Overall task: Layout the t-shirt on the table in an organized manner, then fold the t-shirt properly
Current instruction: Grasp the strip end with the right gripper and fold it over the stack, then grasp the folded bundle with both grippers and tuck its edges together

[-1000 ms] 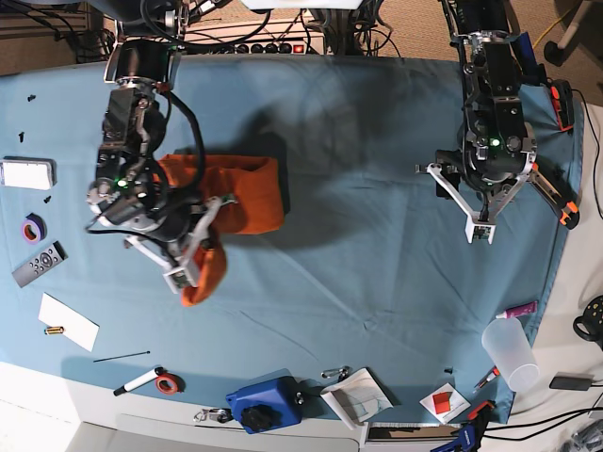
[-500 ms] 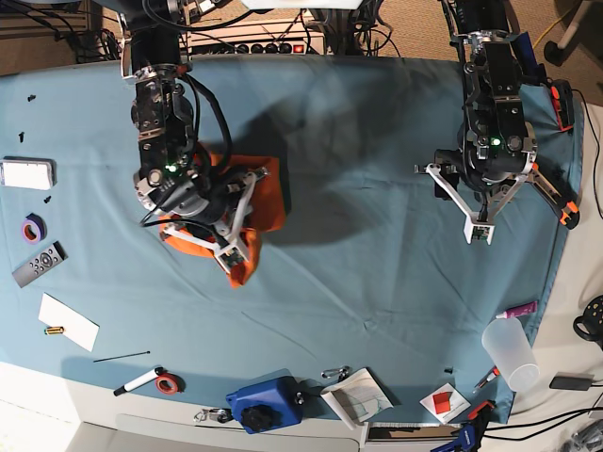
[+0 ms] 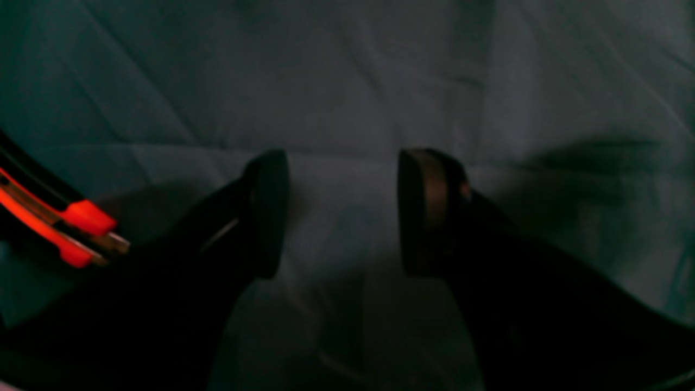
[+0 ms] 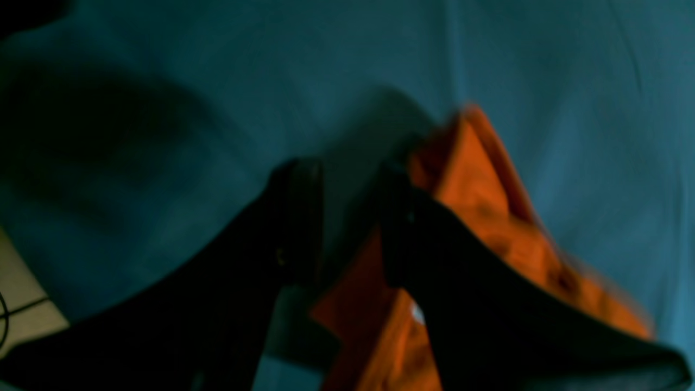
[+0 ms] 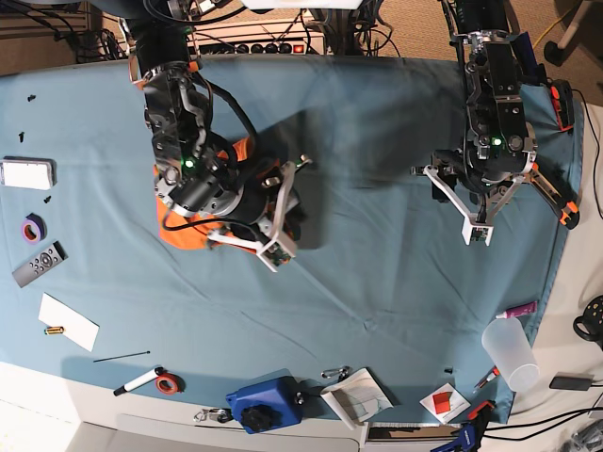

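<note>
Right tool [image 4: 347, 217] spread above bunched t-shirt [image 4: 488, 217], nothing pinched; left tool [image 3: 342, 212] spread over table [image 3: 347, 81].

Right gripper [image 4: 347, 217] raised, jaws slightly parted, nothing between. Left gripper [image 3: 342, 212] hovering apart, jaws wide, empty.

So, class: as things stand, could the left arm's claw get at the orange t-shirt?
Probably not without a long reach. The left claw hangs open over bare teal table, while the t-shirt lies bunched far across it, mostly under the right arm.
</note>
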`<state>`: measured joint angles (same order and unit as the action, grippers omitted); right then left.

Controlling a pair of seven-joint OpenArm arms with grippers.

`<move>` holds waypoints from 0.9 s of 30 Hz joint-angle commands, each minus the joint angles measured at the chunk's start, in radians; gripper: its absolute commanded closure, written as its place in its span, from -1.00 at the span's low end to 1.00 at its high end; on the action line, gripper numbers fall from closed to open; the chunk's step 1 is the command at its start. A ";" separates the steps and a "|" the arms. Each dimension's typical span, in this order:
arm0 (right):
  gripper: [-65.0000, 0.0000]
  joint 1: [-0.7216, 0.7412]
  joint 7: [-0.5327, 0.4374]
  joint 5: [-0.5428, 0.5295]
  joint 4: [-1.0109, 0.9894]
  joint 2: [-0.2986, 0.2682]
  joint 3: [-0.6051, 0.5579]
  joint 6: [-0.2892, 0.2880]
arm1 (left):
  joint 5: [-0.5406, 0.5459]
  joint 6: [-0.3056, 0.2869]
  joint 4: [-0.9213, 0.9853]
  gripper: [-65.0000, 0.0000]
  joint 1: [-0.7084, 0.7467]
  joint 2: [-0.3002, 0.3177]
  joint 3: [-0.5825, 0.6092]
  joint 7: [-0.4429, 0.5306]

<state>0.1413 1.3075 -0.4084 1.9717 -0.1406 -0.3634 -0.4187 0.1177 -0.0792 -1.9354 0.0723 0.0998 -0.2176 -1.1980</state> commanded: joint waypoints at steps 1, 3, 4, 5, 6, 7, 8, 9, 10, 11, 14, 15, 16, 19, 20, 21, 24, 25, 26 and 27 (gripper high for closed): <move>0.45 0.021 -0.026 0.000 0.039 0.006 0.006 -0.003 | 0.003 0.002 -0.016 0.06 -0.011 0.003 -0.001 0.018; 0.46 0.021 -0.039 0.034 0.058 0.006 0.030 -0.003 | 0.020 -0.001 -0.016 0.06 -0.011 0.003 -0.001 0.017; 0.51 0.020 -0.043 0.048 0.057 0.005 0.053 0.001 | 0.044 -0.014 -0.016 0.06 -0.011 0.003 -0.001 0.017; 0.59 0.019 -0.043 0.061 0.056 0.005 0.084 0.011 | 0.079 -0.043 -0.016 0.06 -0.011 0.003 -0.001 0.018; 0.68 0.019 -0.042 0.068 0.056 0.005 0.121 0.019 | 0.124 -0.076 -0.016 0.06 -0.011 0.003 -0.001 0.019; 0.75 0.019 -0.042 0.073 0.056 0.005 0.165 0.019 | 0.177 -0.106 -0.016 0.06 -0.011 0.003 -0.001 0.023; 0.80 0.019 -0.042 0.073 0.056 0.004 0.215 0.019 | 0.235 -0.138 -0.016 0.06 -0.011 0.002 -0.001 0.032; 0.84 0.018 -0.041 0.073 0.056 0.004 0.269 0.019 | 0.298 -0.175 -0.016 0.06 -0.011 0.002 -0.001 0.043; 0.87 0.014 -0.042 0.072 0.055 0.003 0.327 0.019 | 0.364 -0.213 -0.016 0.06 -0.011 0.002 -0.001 0.057; 0.87 0.005 -0.044 0.071 0.055 -0.005 0.385 0.019 | 0.427 -0.249 -0.016 0.06 -0.012 0.000 -0.001 0.069; 0.87 -0.033 -0.044 0.049 0.041 -0.033 0.552 0.018 | 0.567 -0.337 -0.016 0.06 -0.014 0.000 0.019 0.101; 0.87 -0.047 -0.044 0.034 0.026 -0.044 0.604 0.010 | 0.580 -0.350 -0.016 0.06 -0.019 0.000 0.038 0.104; 0.87 -0.060 -0.042 0.013 0.008 -0.055 0.653 -0.011 | 0.578 -0.358 -0.016 0.06 -0.025 0.000 0.063 0.109; 0.87 -0.093 -0.042 -0.098 -0.064 -0.078 0.783 -0.066 | 0.562 -0.367 -0.014 0.06 -0.052 0.000 0.161 0.135; 0.87 -0.099 -0.034 -0.152 -0.094 -0.078 0.816 -0.089 | 0.537 -0.366 -0.014 0.06 -0.063 0.000 0.201 0.154; 0.87 -0.103 -0.018 -0.210 -0.125 -0.078 0.843 -0.114 | 0.505 -0.366 -0.013 0.06 -0.074 0.000 0.243 0.177; 0.87 -0.106 0.034 -0.375 -0.212 -0.078 0.860 -0.200 | 0.417 -0.312 -0.012 0.06 -0.110 -0.001 0.365 0.240; 0.87 -0.106 0.039 -0.401 -0.244 -0.075 0.851 -0.215 | 0.394 -0.296 -0.012 0.06 -0.123 -0.003 0.402 0.248; 0.87 -0.106 0.038 -0.411 -0.277 -0.069 0.837 -0.227 | 0.374 -0.285 -0.012 0.06 -0.137 -0.006 0.437 0.249; 0.87 -0.106 0.037 -0.410 -0.310 -0.067 0.816 -0.237 | 0.356 -0.282 -0.012 0.06 -0.148 -0.010 0.470 0.249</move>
<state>0.0227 1.3556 -0.7975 1.6451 -0.1970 0.4488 -0.6556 0.4576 -0.3614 -1.9308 -0.0612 0.0975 0.2558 -0.9745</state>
